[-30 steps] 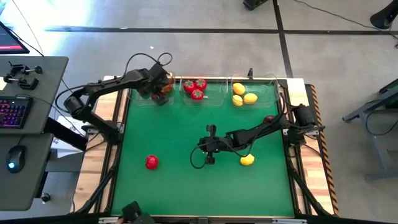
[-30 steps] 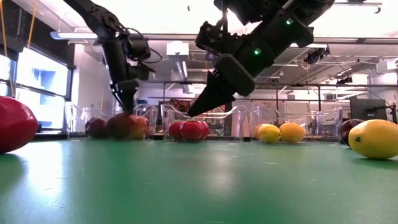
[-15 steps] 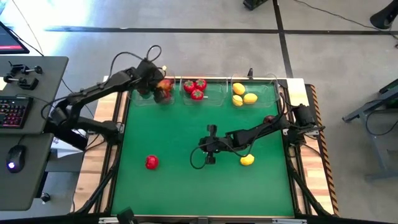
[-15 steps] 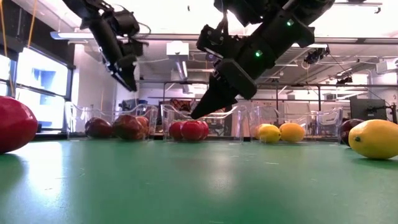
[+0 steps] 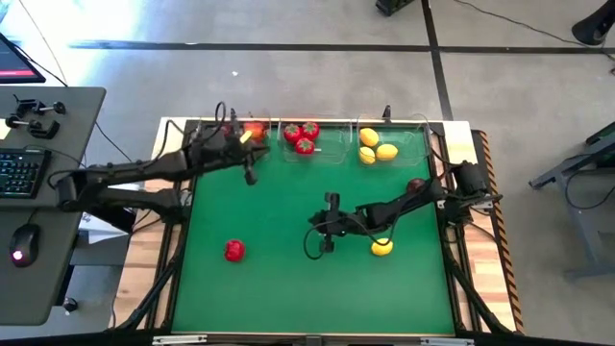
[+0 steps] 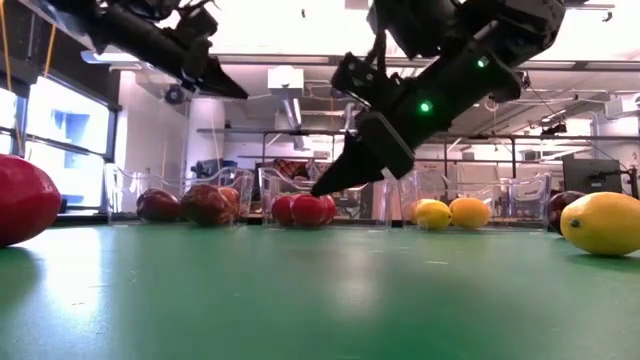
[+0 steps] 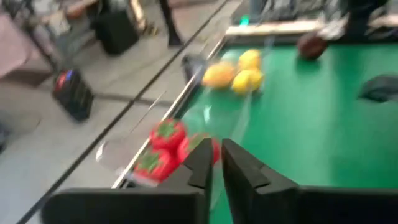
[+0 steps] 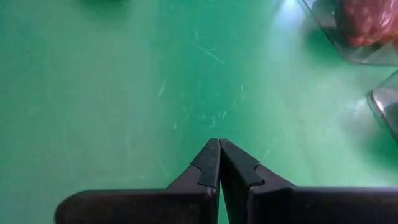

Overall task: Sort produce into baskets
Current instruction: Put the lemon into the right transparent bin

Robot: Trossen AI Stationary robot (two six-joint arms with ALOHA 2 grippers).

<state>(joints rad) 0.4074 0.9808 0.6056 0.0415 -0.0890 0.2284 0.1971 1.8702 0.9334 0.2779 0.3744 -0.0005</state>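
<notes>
Green mat (image 5: 288, 279), one red fruit (image 5: 233, 251) loose, well apart from the bins. Left claw (image 5: 251, 176) pinched empty near apple bin (image 5: 207, 154); right claw (image 5: 325, 246) shut beside lemon (image 5: 381, 248). Risk: nudging it rolling.

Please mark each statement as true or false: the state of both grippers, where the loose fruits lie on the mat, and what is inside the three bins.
1. The left gripper holds an apple. False: it is shut and holds nothing.
2. A red fruit lies loose on the mat. True.
3. The middle bin holds lemons. False: it holds red green-topped fruits; the lemons are in the right bin.
4. The right gripper is shut, over the mat. True.
5. A lemon lies on the mat outside the bins. True.
6. The left bin has nothing in it. False: the low view shows dark red apples there.
</notes>
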